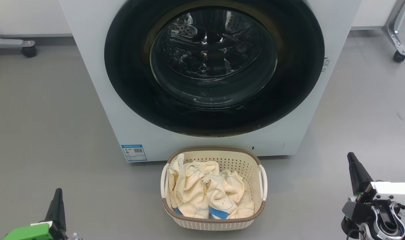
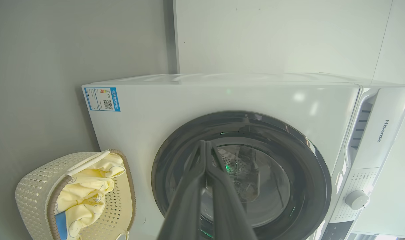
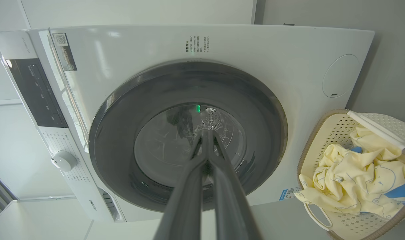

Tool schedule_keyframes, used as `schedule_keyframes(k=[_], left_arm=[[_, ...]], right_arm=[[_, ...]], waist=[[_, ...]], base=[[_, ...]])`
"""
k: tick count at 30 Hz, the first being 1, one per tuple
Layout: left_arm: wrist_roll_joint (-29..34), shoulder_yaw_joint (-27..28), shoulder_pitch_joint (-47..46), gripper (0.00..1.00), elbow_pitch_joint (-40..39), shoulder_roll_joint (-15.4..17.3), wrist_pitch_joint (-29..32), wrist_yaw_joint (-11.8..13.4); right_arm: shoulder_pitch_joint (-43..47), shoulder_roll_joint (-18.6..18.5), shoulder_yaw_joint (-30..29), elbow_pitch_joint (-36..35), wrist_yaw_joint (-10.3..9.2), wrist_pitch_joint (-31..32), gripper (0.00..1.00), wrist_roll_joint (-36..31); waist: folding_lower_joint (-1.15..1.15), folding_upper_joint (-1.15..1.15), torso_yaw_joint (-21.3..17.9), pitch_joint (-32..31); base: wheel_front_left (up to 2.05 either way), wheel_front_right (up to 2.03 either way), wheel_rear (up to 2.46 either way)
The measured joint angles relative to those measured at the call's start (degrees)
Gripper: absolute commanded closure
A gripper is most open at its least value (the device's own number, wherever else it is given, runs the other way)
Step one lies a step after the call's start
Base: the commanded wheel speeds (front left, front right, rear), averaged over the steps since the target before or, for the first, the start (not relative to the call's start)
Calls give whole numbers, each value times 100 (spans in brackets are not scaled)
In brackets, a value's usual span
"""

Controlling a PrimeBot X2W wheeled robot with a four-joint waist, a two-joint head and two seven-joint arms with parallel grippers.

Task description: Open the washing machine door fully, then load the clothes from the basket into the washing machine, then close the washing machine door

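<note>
We hold our left end effector point(image 2: 205, 146) and right end effector point(image 3: 207, 136) low, fingers pressed together, empty, aimed at the shut washing machine door point(image 1: 214, 63). The basket point(image 1: 255, 166), just before the washing machine point(image 1: 155, 143), holds the clothes point(image 1: 205, 193).

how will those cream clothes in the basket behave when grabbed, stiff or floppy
Likely floppy: the clothes lie crumpled in soft folds, so they should drape and trail. Probably tangled, since the heap overlaps; one pinch may lift several. The basket looks light and might shift.
</note>
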Motion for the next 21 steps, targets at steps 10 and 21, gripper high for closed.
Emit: schedule_keyframes(k=[10, 21], left_arm=[[0, 0, 0, 100, 0, 0, 0, 0], [0, 0, 0, 100, 0, 0, 0, 0]], right_arm=[[0, 0, 0, 0, 0, 0, 100, 0], [0, 0, 0, 0, 0, 0, 100, 0]], waist=[[0, 0, 0, 0], [0, 0, 0, 0]], base=[[0, 0, 0], [0, 0, 0]])
